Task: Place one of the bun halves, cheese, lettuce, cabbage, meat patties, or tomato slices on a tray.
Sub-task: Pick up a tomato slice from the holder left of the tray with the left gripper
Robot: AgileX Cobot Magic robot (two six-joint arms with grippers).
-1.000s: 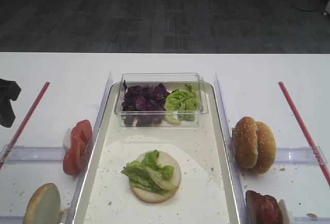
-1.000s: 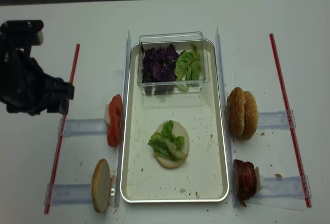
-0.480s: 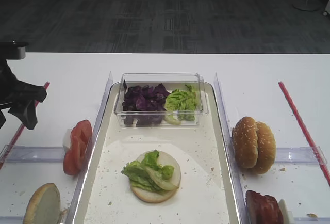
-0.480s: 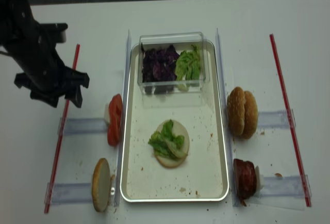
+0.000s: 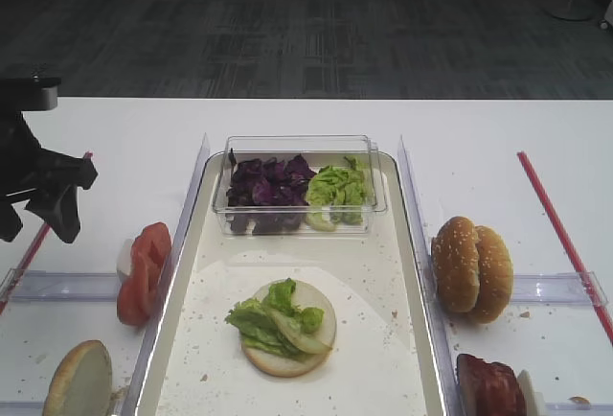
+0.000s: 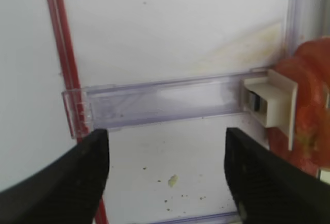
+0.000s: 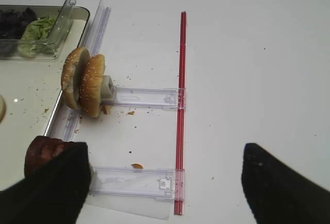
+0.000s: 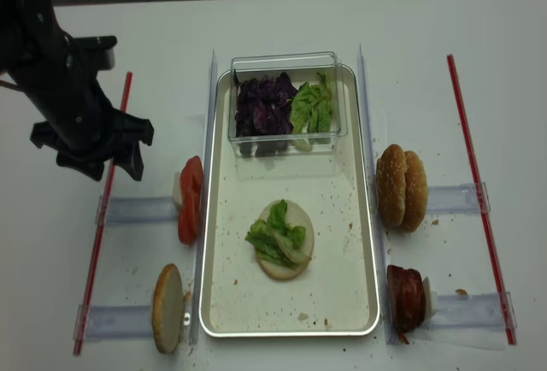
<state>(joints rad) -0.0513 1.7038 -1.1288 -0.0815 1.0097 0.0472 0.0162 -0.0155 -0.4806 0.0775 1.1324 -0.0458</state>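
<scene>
Left claw (image 8: 101, 162): your jaws stand wide apart, empty, hanging beside the tomato slices (image 8: 189, 199).
Right claw (image 7: 165, 182): spread open over bare worktop (image 7: 258, 69).
Tray (image 8: 224, 294): bun half with lettuce (image 8: 275, 236) on it.

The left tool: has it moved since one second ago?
Yes. The left tool moved rightward, crossing the red strip toward the tomato slices.
</scene>
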